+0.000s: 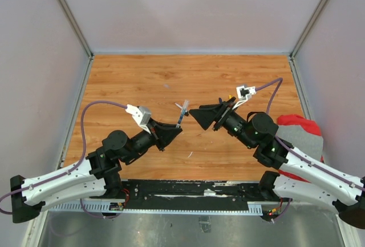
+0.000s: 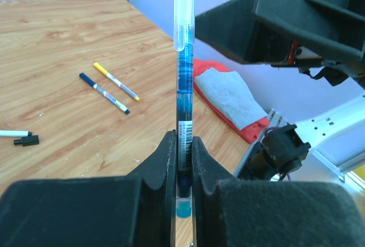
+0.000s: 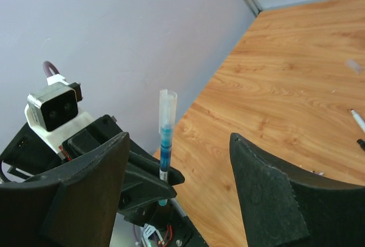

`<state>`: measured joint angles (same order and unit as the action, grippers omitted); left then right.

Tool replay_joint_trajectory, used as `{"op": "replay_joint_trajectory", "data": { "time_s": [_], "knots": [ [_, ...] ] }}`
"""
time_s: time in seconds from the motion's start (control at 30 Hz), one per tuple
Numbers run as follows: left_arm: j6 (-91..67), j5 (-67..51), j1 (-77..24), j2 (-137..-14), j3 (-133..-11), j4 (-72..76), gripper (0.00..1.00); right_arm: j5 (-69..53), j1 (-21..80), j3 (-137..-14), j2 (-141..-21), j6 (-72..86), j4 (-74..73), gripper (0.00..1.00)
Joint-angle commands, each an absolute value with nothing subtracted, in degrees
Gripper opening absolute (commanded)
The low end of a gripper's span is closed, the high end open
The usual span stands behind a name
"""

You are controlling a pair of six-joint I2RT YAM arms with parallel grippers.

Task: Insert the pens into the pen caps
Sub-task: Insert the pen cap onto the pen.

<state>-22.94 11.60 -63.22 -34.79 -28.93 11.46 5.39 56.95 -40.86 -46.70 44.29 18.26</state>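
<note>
Blue-ink pen [image 2: 184, 104] upright, clear cap [image 2: 183, 10] on top.
Yellow-capped pen [image 2: 116, 81] and blue-capped pen [image 2: 104, 93] lie parallel; black cap [image 2: 27, 140] just beside white pen [image 2: 14, 133].

The right gripper [image 1: 198, 118] stands close ahead of the left gripper [image 2: 183, 140], barring that way; over the table [image 1: 142, 76] beyond both, room seems free.
</note>
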Motion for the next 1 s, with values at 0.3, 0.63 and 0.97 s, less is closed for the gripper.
{"op": "replay_joint_trajectory", "data": {
  "time_s": [0.3, 0.63, 0.97],
  "knots": [
    [-22.00, 8.45, -63.70, -35.28, -31.46, 12.30, 0.01, 8.48, 57.48, -56.28, -52.39, 37.14, 6.34, 0.71],
    [-21.62, 7.72, -63.70, -35.85, -32.26, 11.60, 0.01, 4.45, 57.48, -58.38, -56.33, 38.62, 5.76, 0.60],
    [-21.85, 7.73, -63.63, -36.25, -32.20, 12.05, 0.01, 2.11, 57.48, -56.21, -57.35, 40.94, 6.93, 0.34]
  ]
}}
